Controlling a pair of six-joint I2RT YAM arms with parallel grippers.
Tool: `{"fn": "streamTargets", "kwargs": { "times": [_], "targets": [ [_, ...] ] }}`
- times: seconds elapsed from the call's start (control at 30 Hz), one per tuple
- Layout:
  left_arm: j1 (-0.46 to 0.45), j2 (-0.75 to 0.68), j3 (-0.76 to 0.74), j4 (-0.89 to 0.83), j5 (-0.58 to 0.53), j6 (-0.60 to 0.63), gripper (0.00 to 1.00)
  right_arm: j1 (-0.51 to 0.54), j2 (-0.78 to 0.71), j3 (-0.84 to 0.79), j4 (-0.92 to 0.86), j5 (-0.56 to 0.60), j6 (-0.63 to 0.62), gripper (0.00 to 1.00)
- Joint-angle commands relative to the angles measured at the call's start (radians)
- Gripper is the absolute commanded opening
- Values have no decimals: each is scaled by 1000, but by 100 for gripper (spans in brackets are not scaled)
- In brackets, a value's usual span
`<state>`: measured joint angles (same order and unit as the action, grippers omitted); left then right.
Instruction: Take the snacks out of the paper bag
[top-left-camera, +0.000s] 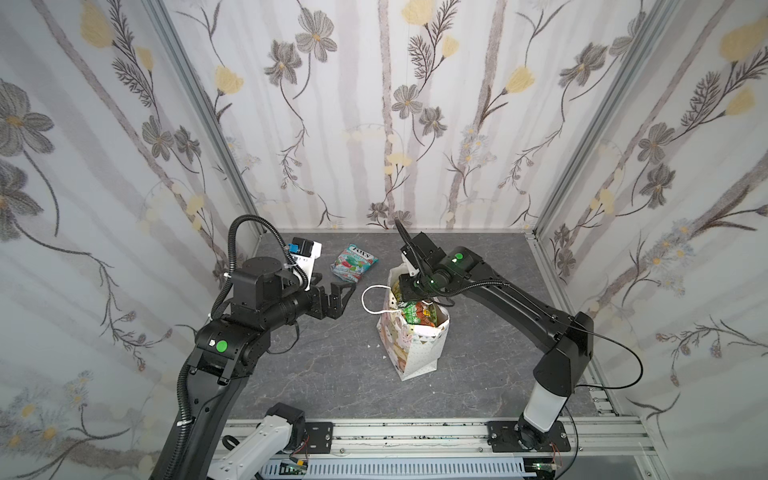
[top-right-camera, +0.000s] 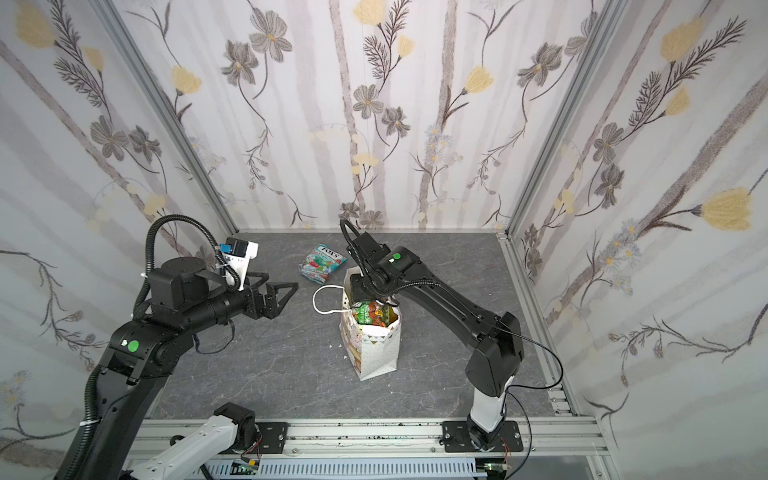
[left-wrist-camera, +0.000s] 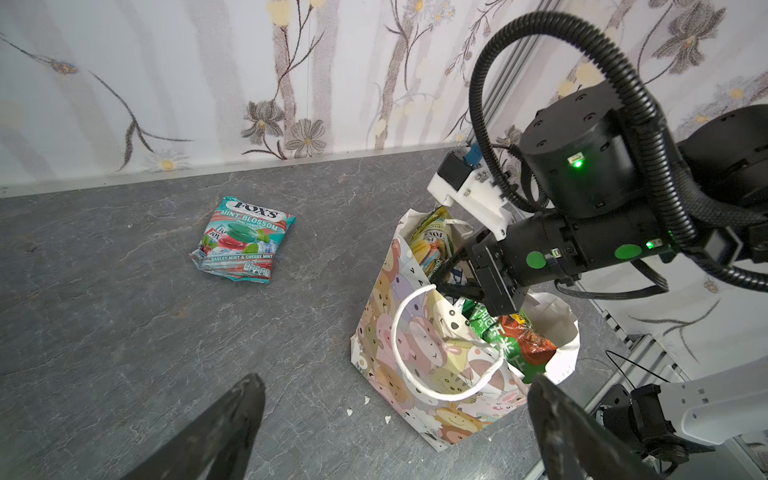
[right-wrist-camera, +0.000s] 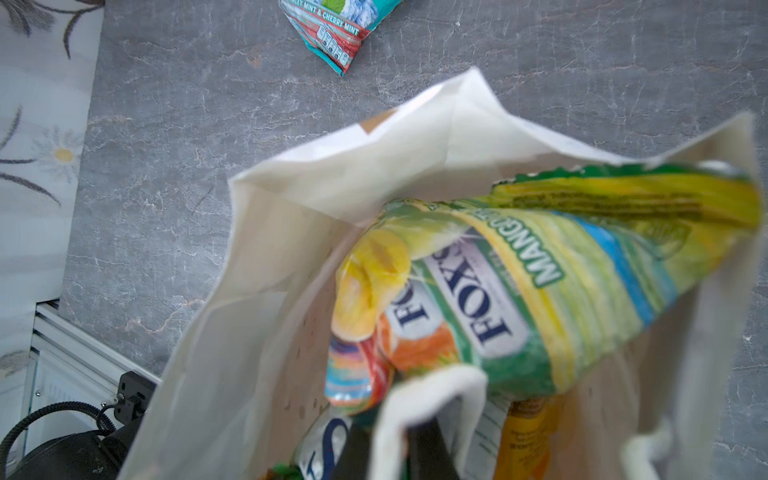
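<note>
Currently the step in hand appears to be drawing a second packet from the paper bag (top-left-camera: 415, 357). The right gripper (left-wrist-camera: 455, 279) is down inside the bag's mouth with its jaws clenched nearly together. It cannot be told whether they pinch the yellow-green packet (right-wrist-camera: 519, 282), the white cord handle (right-wrist-camera: 432, 382) lying across them, or nothing. The left gripper (top-left-camera: 336, 291) hangs released, jaws wide, beside the bag and apart from it.

Recommendation: confirm the hold is on a packet edge and not the cord, then lift straight up through the mouth. The bag is light paper and stands unsupported on the table (top-left-camera: 316, 374), so a sideways pull would likely tip or drag it. The free gripper is well placed to steady the near wall. Keep clear of the outer handle loop (top-left-camera: 362, 300).

Contents: the bag stands upright, mouth open. The yellow-green packet leans at its back end. A green packet (left-wrist-camera: 498, 345) and an orange-red packet (left-wrist-camera: 530, 338) sit at the front end. A yellow packet (right-wrist-camera: 525, 432) lies lower. One teal packet (top-left-camera: 354, 262) lies flat on the table, outside the bag and near it.
</note>
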<state>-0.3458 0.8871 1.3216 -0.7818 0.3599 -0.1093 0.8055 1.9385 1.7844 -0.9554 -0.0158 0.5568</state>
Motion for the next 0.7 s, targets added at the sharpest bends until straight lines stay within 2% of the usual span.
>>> {"fn": "streamTargets", "kwargs": {
  "times": [0.0, 0.67],
  "targets": [
    [1, 4, -6, 18, -9, -16, 100, -5, -21, 21, 29, 17, 12, 0],
    [1, 30, -51, 23, -6, -47, 100, -17, -94, 87, 95, -1, 31, 0]
  ]
}}
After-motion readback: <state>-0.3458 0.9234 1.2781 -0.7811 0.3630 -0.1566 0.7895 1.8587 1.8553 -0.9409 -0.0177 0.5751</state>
